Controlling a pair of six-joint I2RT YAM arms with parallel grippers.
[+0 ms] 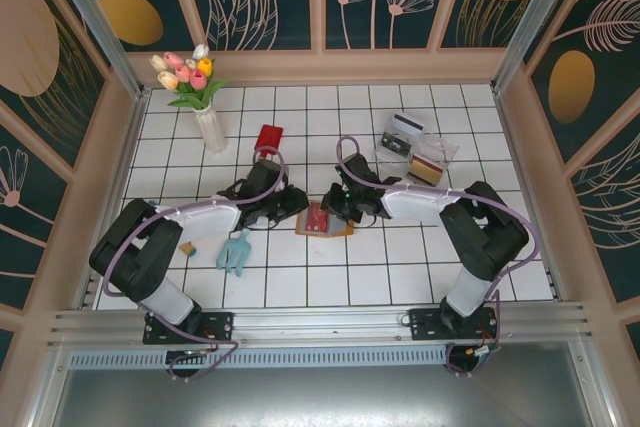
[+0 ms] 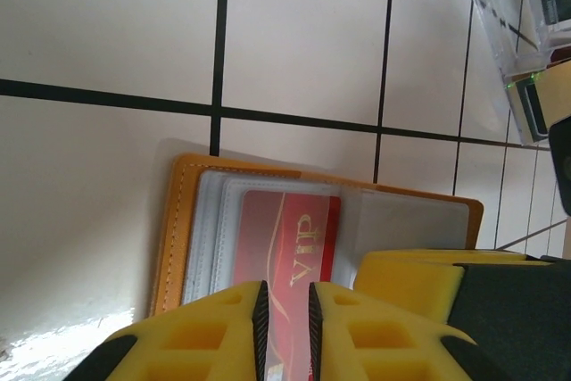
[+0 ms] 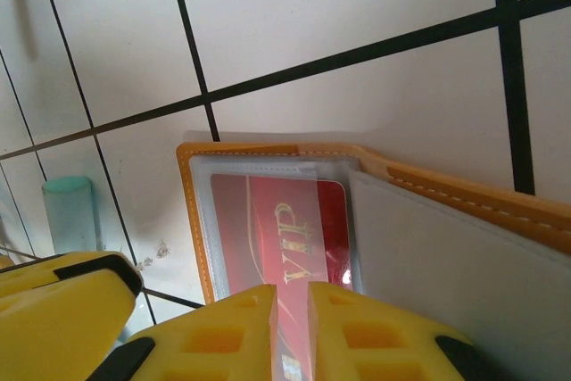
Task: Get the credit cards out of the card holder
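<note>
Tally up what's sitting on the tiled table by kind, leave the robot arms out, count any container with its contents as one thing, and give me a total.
Card holder: 1
Clear plastic tray: 1
Vase of tulips: 1
Red boxy item: 1
Teal figure: 1
Small tan piece: 1
Total: 6

The card holder (image 2: 171, 220) looks like smooth orange-brown leather with a stitched edge, and it has clear shiny plastic sleeves inside. The red card (image 2: 285, 247) tucked in it is glossy, with gold foil lettering. The tiles (image 2: 107, 24) under the card holder are glazed white and pretty reflective. The left gripper (image 2: 287, 301) has matt yellow plastic fingers (image 2: 201, 341) with black rubbery pads.
</note>
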